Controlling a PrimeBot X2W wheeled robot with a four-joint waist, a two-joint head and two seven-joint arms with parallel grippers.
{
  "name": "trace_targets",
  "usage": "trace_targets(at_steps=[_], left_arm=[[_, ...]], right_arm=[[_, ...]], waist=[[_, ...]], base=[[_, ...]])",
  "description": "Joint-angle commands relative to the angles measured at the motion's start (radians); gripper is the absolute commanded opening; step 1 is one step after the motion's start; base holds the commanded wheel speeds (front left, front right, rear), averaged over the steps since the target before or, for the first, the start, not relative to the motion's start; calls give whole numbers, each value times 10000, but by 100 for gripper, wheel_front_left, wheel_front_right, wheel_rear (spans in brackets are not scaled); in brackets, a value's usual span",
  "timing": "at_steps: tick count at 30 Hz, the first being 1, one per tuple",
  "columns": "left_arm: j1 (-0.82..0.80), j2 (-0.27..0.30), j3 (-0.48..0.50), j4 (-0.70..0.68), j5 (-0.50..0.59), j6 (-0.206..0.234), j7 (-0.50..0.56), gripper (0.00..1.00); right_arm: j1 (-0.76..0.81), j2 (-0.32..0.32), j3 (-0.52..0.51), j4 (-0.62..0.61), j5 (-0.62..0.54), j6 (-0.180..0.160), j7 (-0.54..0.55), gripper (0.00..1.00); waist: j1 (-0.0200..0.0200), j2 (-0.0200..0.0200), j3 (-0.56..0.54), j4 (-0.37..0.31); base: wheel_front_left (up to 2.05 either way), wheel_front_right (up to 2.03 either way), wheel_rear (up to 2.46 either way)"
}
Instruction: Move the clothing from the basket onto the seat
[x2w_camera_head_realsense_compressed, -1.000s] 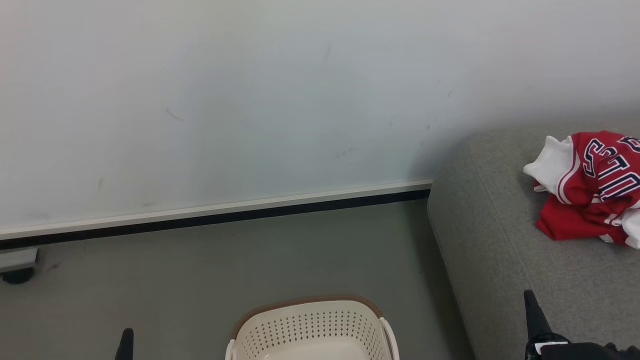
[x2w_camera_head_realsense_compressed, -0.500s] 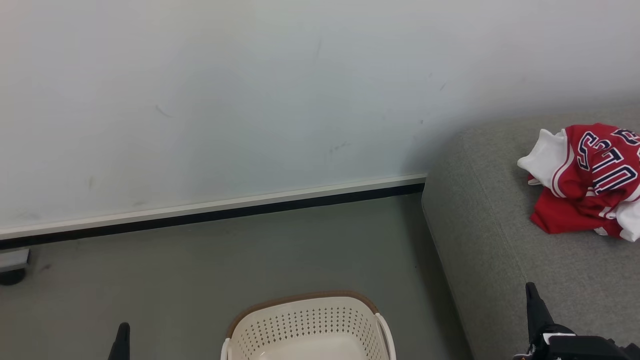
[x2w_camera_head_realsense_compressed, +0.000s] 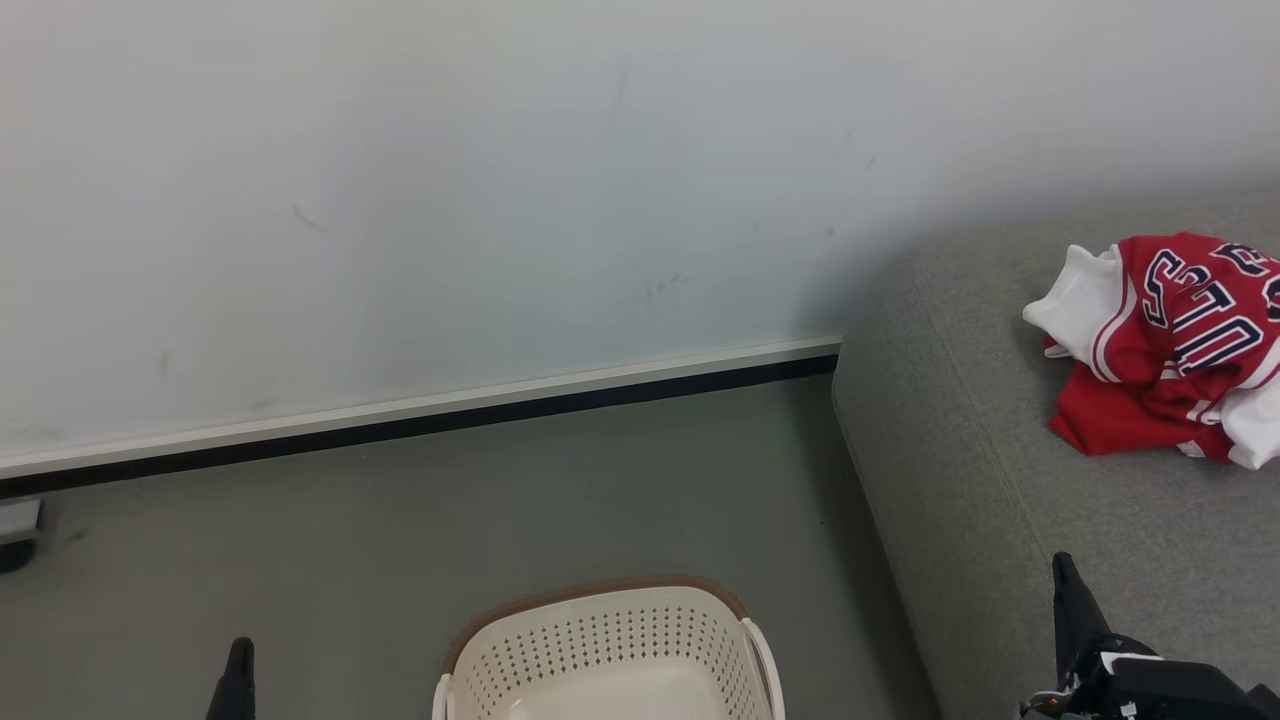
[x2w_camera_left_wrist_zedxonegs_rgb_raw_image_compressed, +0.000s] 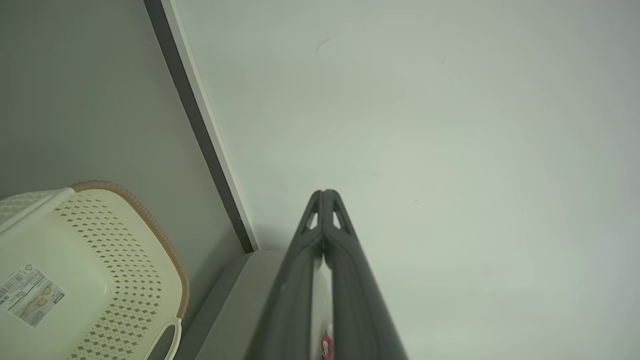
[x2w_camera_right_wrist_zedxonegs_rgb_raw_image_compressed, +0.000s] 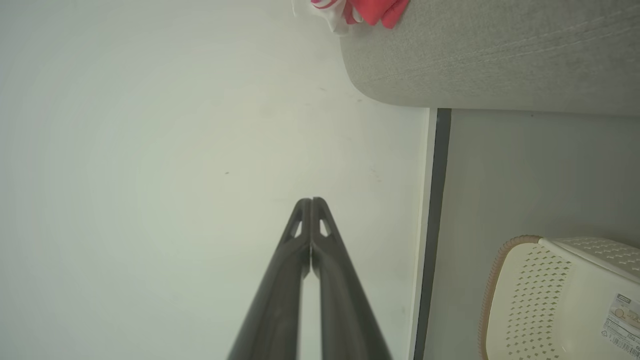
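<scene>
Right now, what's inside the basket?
The basket holds no clothing where it shows: bare bottom with a label. Its near part is out of frame. The clothing lies on the seat.

basket (x2w_camera_head_realsense_compressed: 600, 650) cut off below, clothing (x2w_camera_head_realsense_compressed: 1165, 350) apparently cropped at right

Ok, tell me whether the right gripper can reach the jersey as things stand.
Probably yes: the right gripper is shut near the seat, and only bare fabric lies between it and the jersey.
</scene>
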Motion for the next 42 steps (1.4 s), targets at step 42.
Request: trace_targets(at_steps=[42], left_arm=[[-188,-45,190,-43,-979,-56,333,0]], right_arm=[[-224,44,-188,154,907,4,205,0]], waist=[[0,-1,142,-182]], base=[[0,0,0]])
